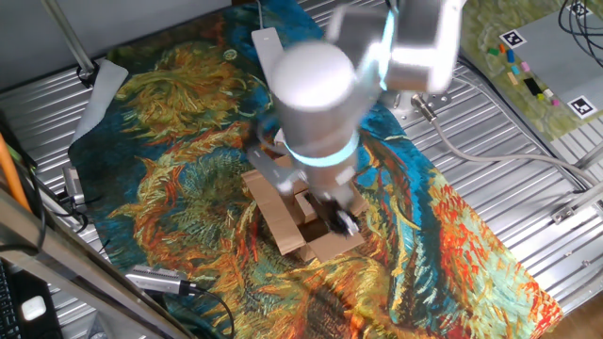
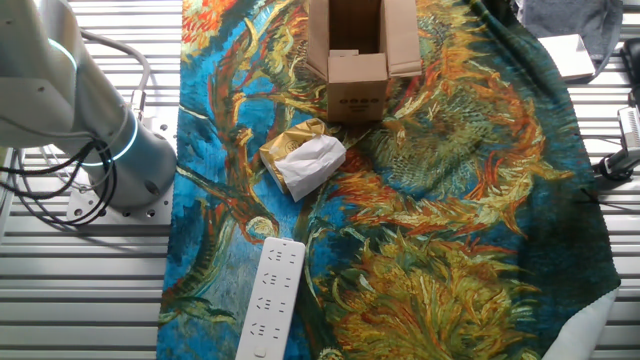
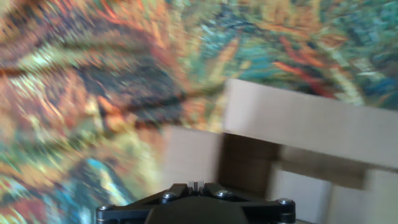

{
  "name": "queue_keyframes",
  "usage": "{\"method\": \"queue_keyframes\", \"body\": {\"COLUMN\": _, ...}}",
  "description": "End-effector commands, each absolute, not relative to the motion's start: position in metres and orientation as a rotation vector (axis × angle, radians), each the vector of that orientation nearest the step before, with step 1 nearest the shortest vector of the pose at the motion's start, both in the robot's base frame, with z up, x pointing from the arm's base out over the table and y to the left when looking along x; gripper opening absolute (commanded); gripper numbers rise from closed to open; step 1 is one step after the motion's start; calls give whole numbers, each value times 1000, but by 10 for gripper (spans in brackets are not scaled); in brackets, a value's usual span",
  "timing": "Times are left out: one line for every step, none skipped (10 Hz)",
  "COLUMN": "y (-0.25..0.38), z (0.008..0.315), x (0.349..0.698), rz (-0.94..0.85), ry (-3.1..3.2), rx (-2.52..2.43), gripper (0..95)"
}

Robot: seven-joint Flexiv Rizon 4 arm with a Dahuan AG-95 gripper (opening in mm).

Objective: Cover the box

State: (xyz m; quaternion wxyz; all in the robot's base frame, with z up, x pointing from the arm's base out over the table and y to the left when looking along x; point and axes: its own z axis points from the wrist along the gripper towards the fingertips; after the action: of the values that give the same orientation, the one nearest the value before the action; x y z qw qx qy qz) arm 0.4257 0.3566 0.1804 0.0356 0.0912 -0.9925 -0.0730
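Ribbed metal tabletop [image 2: 90, 300] carries a bright sunflower-print cloth [image 2: 450, 200]; at its far end stands the small brown corrugated cardboard box [image 2: 357, 85], flaps open. To cover it well, I judge each flap needs folding inward in turn. Nearer lies crumpled white paper [image 2: 312, 162], then a white power strip [image 2: 270, 298]. The gripper [image 1: 337, 218] is closed.

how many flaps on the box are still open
3 can be seen open on the box: one hanging down the front, one out on each side. The fourth, at the back, is cut off by the picture's edge.
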Motion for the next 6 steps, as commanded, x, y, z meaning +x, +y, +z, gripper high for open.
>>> {"method": "queue_keyframes", "body": {"y": 363, "z": 179, "x": 426, "rz": -224, "ry": -3033, "rx": 307, "gripper": 0}}
{"method": "queue_keyframes", "body": {"y": 363, "z": 179, "x": 426, "rz": -220, "ry": -3032, "rx": 302, "gripper": 0}}
{"method": "queue_keyframes", "body": {"y": 363, "z": 179, "x": 426, "rz": -222, "ry": -3034, "rx": 293, "gripper": 0}}
{"method": "queue_keyframes", "body": {"y": 363, "z": 179, "x": 426, "rz": -229, "ry": -3032, "rx": 293, "gripper": 0}}
{"method": "queue_keyframes", "body": {"y": 363, "z": 179, "x": 426, "rz": -232, "ry": -3028, "rx": 307, "gripper": 0}}
{"method": "queue_keyframes", "body": {"y": 363, "z": 179, "x": 426, "rz": -238, "ry": -3026, "rx": 328, "gripper": 0}}
